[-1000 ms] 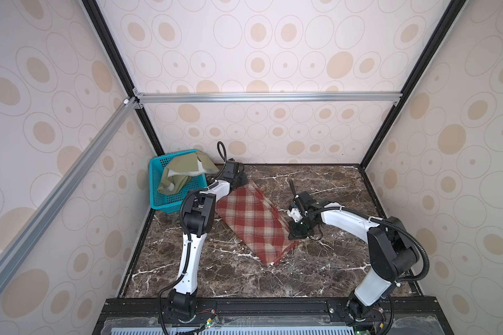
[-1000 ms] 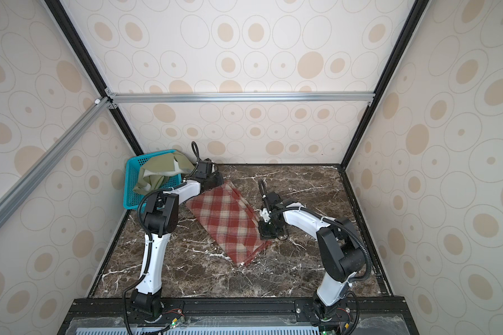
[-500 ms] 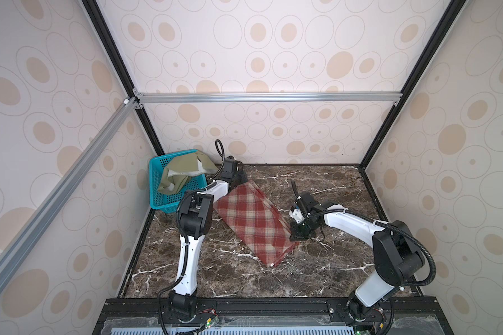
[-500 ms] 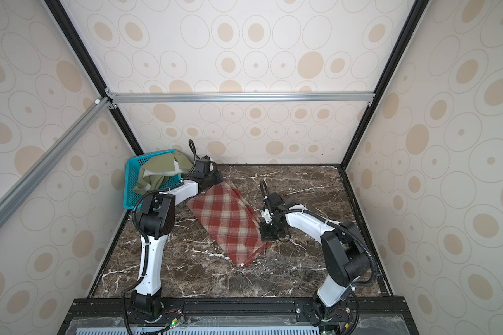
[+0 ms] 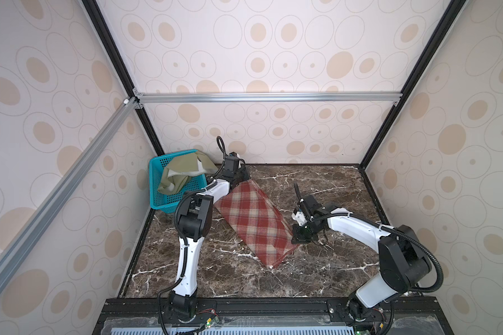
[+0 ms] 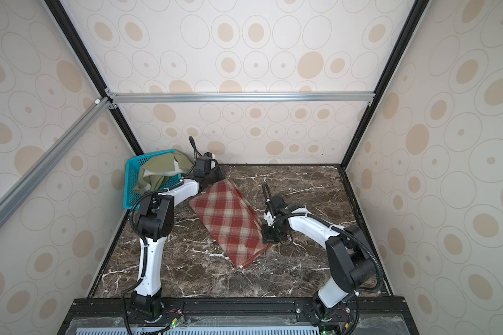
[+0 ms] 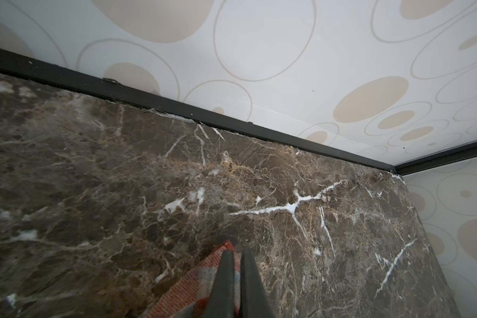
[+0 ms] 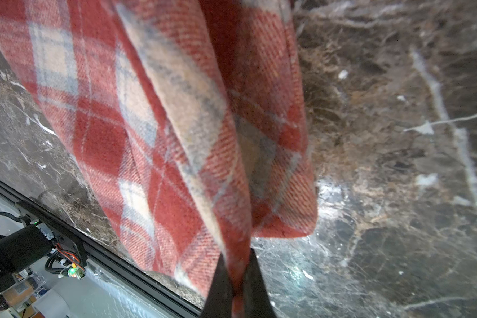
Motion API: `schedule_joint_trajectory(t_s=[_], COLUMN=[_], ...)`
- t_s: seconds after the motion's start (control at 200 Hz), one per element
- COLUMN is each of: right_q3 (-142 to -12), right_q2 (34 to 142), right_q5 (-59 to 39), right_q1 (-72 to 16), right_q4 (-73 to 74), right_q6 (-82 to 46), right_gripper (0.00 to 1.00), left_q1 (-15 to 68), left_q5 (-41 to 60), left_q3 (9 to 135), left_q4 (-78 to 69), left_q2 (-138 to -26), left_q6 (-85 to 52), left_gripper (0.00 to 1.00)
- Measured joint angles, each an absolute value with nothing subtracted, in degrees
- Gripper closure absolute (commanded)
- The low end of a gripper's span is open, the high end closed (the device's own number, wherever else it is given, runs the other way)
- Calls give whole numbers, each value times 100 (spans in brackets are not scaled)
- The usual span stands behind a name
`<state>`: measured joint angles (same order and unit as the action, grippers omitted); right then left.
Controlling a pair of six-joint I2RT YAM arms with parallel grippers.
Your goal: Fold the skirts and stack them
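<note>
The red-and-cream plaid skirt lies as a long folded strip, diagonal across the marble table. My left gripper is shut on its far corner; in the left wrist view the gripper pinches that plaid corner. My right gripper is shut on the strip's right edge near its front end. The right wrist view shows the gripper clamping a fold of the plaid cloth. The olive-green skirt lies crumpled in the basket.
A teal perforated basket stands in the back left corner, right beside my left arm. Patterned walls enclose the table on three sides, with a black rail along the front edge. Bare marble lies right of the plaid strip.
Both grippers keep their hold on the plaid skirt, which has barely moved. My right arm's elbow has swung slightly outward to the right.
</note>
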<state>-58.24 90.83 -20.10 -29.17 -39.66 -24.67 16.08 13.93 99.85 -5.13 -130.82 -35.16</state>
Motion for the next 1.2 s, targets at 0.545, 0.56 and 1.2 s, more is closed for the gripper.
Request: schedule_joint_trajectory(t_s=[0.545, 0.56, 1.2], right_q3=[-5710, -5708, -5631], right_q2=[9072, 9072, 8868], right_q5=[-1953, -1951, -1439], right_q1=[-2917, -2917, -2932], right_q4=[-3972, -3970, -4169], right_q6=[-2508, -2508, -2488], right_gripper=[100, 100, 61], left_q1=[1686, 1688, 1721], left_q5=[1452, 1452, 1354], left_q3=[10068, 10071, 9996], left_q4=[-513, -510, -652], left_q2=[-13325, -13334, -13386], left_q6=[-3553, -3555, -3640], left_gripper=[100, 100, 45])
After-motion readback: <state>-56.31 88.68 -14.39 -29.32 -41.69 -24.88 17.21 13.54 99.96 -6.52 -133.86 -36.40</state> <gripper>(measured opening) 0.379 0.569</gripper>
